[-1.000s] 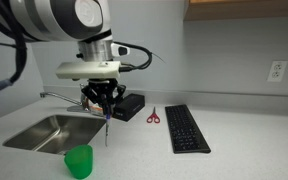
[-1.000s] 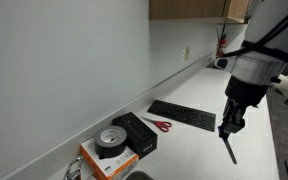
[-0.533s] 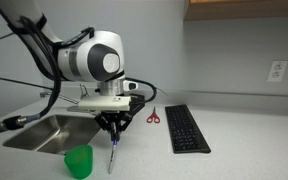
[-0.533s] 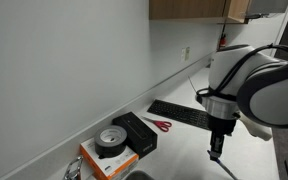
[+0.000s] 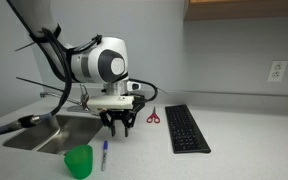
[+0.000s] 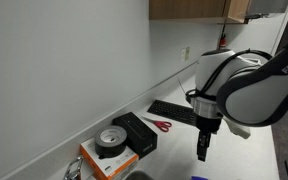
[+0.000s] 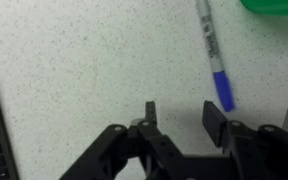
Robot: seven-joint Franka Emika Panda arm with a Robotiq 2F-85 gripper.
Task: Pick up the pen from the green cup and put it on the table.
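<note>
The blue pen (image 5: 104, 155) lies flat on the grey-white table (image 5: 244, 140), just beside the green cup (image 5: 79, 161). In the wrist view the pen (image 7: 212, 55) lies apart from my jaws, its blue end nearest them, with the cup's edge (image 7: 274, 5) at the top right. My gripper (image 7: 182, 112) is open and empty. It hangs above the table in both exterior views (image 5: 119, 125) (image 6: 203, 150), a little behind the pen.
A steel sink (image 5: 44, 130) lies beside the cup. A black keyboard (image 5: 187, 128) and red-handled scissors (image 5: 152, 116) lie further along the counter. A black box (image 6: 136, 132) and a tape roll (image 6: 111, 141) sit near the wall.
The gripper came down with the pen, let it go and opened. The pen now lies on the table by the cup and the gripper has lifted slightly.
</note>
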